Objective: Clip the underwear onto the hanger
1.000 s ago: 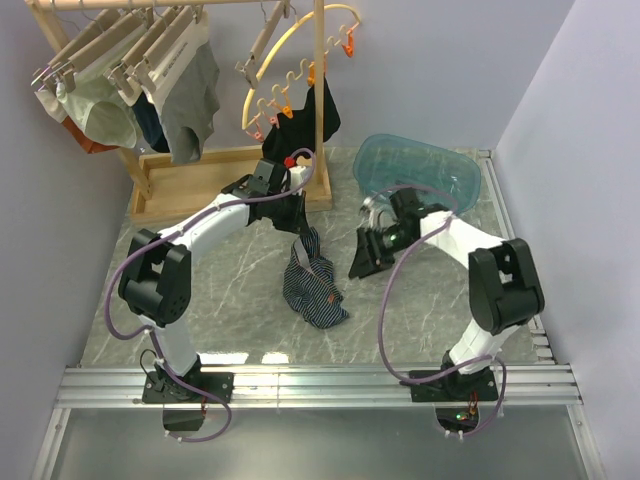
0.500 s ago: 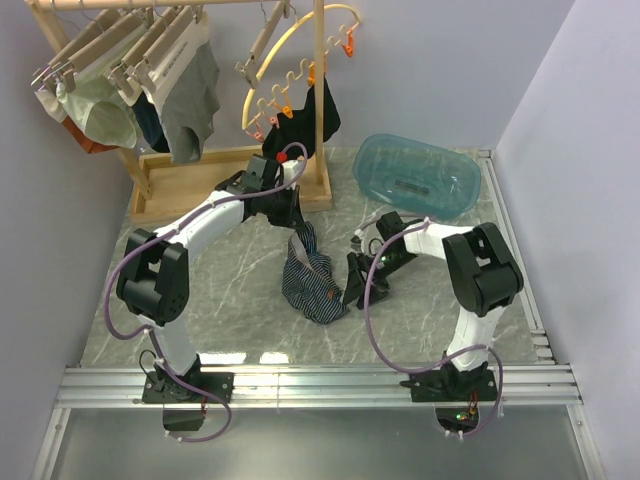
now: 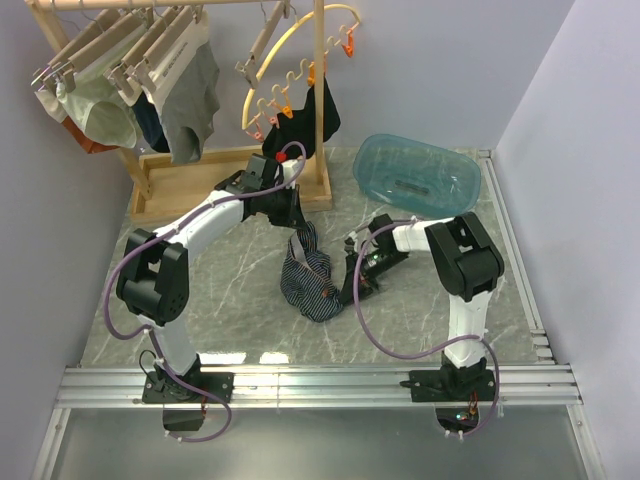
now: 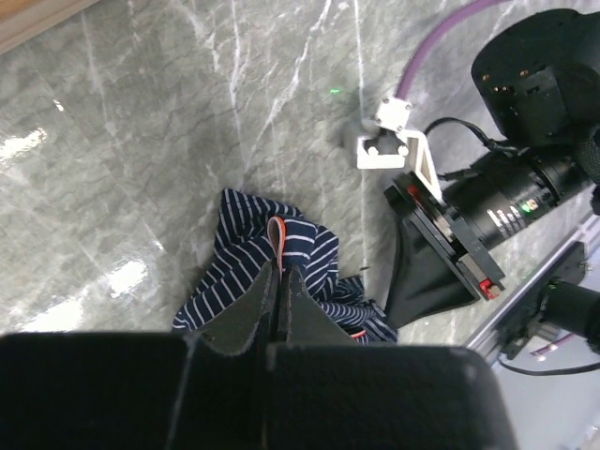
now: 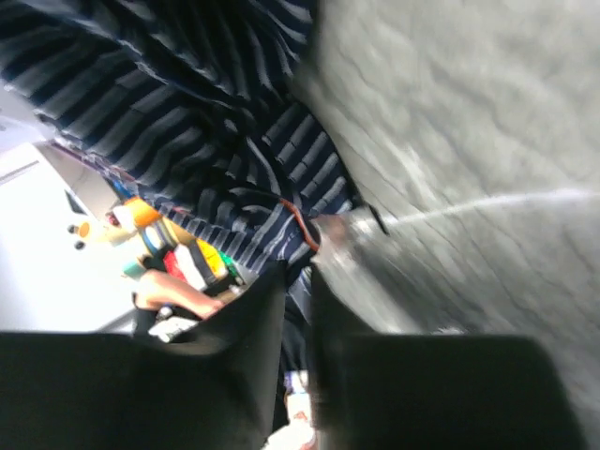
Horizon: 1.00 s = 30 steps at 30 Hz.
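The underwear lies bunched in the middle of the marble table, its length running far to near. The left gripper lifts its far end, fingers pinched tight on the fabric. The right gripper is at its right edge, fingers nearly together; I cannot tell whether it holds cloth. A blue basin sits far right, its contents unclear.

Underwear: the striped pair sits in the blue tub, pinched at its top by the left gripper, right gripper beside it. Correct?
Not in the tub: the top external view shows the underwear bunched on the marble table, the blue tub standing apart behind. The left gripper does pinch its top, with the right gripper beside it.
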Motion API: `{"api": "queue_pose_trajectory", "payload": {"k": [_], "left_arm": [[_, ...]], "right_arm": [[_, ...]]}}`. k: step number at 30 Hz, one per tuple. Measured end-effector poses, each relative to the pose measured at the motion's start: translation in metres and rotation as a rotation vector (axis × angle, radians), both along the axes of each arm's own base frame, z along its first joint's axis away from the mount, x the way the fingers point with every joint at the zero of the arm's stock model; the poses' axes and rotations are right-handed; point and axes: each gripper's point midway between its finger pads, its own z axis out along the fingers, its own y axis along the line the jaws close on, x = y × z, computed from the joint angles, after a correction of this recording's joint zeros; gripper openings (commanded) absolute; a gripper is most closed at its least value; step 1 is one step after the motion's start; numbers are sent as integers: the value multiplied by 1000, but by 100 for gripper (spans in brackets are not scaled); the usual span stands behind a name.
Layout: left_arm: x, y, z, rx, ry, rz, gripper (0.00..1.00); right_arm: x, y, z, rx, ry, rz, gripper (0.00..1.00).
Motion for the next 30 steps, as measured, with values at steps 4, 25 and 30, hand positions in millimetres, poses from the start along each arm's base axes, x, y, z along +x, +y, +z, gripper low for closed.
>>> {"api": "queue_pose_trajectory", "payload": {"k": [4,25,30], "left_arm": [[1,1,0,-16,10,8,0],[-13,24,63,-112,-172,-20,0],[-41,34,42,-79,-164,-63,0]], "right_arm": [[16,-4,5,16,-20,-48,0],[72,-112,178,-37,-1027,-117,0],[14,-117,135,-116,-1234,164,0]]}}
